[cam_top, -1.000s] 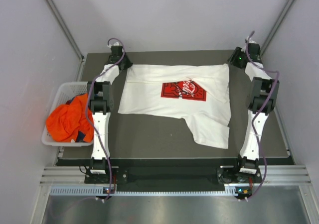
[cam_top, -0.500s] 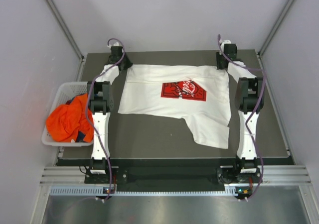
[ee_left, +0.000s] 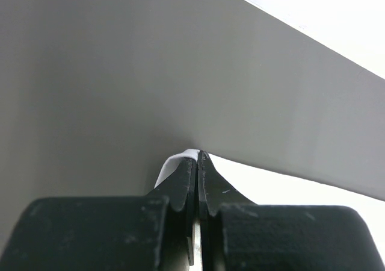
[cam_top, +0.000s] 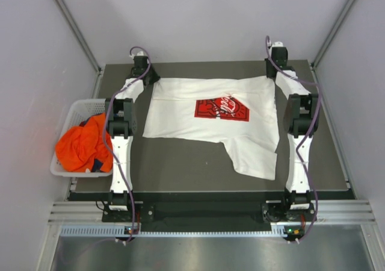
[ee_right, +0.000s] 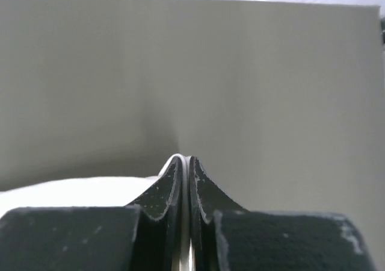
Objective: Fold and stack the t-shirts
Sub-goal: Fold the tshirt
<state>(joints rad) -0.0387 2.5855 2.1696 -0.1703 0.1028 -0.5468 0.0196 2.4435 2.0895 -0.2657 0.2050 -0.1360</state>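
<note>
A white t-shirt [cam_top: 207, 123] with a red chest print [cam_top: 221, 109] lies spread across the dark table, one part reaching toward the near right. My left gripper [cam_top: 150, 78] is shut on its far left corner; in the left wrist view white cloth [ee_left: 180, 162] shows pinched between the fingertips [ee_left: 197, 158]. At the far right corner my right gripper [cam_top: 274, 73] is shut on the shirt, with a thin white edge [ee_right: 178, 159] clamped between its jaws [ee_right: 185, 160]. An orange t-shirt [cam_top: 81, 144] with a bit of dark blue cloth [cam_top: 96, 162] sits in the basket.
A white lattice basket [cam_top: 78, 111] stands on the table's left edge, beside the left arm. Grey walls close in behind and on both sides. Bare dark table [cam_top: 180, 162] lies in front of the shirt, with a metal rail along the near edge.
My right arm swung left from the far right corner of the table to the shirt's far right corner and its jaws closed on the cloth. The left arm stayed put.
</note>
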